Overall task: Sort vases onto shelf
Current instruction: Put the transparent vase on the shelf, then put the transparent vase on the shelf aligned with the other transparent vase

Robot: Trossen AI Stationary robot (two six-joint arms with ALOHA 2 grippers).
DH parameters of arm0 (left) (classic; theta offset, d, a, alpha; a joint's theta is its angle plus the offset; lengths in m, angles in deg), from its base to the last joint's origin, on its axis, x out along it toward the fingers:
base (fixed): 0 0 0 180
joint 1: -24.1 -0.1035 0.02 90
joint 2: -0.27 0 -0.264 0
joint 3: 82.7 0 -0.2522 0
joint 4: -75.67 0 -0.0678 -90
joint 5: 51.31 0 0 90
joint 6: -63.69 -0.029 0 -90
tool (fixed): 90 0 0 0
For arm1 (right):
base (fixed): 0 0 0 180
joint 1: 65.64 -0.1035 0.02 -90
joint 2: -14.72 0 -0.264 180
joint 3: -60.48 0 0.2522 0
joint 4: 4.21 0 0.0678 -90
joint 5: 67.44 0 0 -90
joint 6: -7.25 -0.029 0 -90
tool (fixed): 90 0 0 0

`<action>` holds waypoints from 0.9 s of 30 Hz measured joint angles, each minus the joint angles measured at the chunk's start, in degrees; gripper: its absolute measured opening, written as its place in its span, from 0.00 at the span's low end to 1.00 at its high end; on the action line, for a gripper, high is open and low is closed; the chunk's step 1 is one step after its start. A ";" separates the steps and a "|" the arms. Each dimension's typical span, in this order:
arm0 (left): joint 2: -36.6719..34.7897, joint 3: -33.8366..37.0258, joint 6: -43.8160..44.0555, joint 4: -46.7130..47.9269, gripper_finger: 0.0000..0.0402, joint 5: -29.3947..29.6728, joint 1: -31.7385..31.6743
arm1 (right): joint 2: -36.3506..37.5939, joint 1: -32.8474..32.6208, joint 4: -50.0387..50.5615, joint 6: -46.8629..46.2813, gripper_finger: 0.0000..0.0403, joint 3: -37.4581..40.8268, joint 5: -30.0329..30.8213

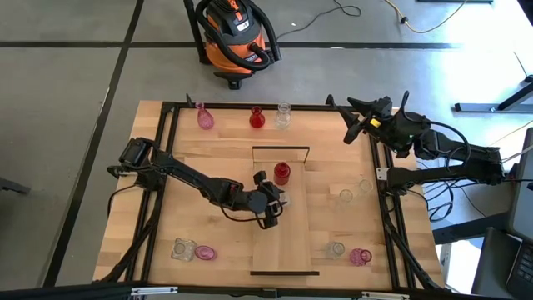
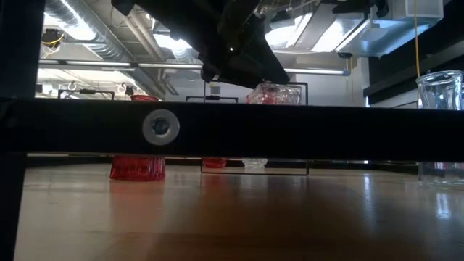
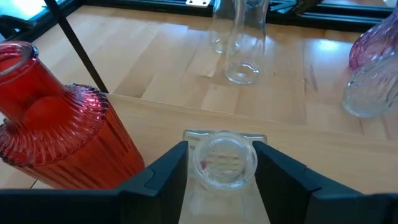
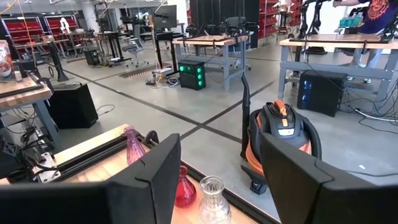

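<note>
My left gripper (image 1: 275, 202) reaches over the shelf (image 1: 287, 242), a pale plank with black end frames, and is shut on a clear vase (image 3: 222, 160). A ribbed red vase (image 1: 281, 172) stands on the plank just beyond it, close beside the fingers in the left wrist view (image 3: 56, 130). A pink vase (image 1: 204, 118), a red one (image 1: 256, 118) and a clear one (image 1: 283, 115) stand at the far edge. My right gripper (image 1: 354, 127) waits open above the far right corner. My left gripper pinches the clear vase between its two fingers, one on each side of the body just below the round mouth (image 3: 224, 149). The fingers (image 3: 168, 177) slant down from the table's left. In the low view the vase (image 2: 274, 94) shows upright above the black bar, and no base shows below it.
Two clear vases (image 1: 346, 196) (image 1: 365, 187) stand right of the shelf; a clear one (image 1: 336, 249) and a pink one (image 1: 360, 257) sit near the right front. A clear vase (image 1: 183, 248) and a pink one (image 1: 205, 252) sit at the left front. The plank's near half is bare.
</note>
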 joint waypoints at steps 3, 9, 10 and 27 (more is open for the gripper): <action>-0.30 0.02 0.00 -1.38 0.42 0.11 -0.05 | 0.01 0.00 0.04 0.00 0.50 -0.02 -0.02; -0.32 0.02 0.19 -1.92 0.42 0.34 -0.03 | 0.01 0.00 0.04 0.00 0.50 -0.02 -0.20; -0.32 0.02 0.20 -2.33 0.42 0.70 -0.03 | 0.01 0.00 0.04 0.00 0.50 -0.02 -0.20; -24.07 -0.15 18.56 33.43 0.39 12.73 3.55 | 0.01 0.00 -0.04 -1.77 0.50 -0.04 -1.76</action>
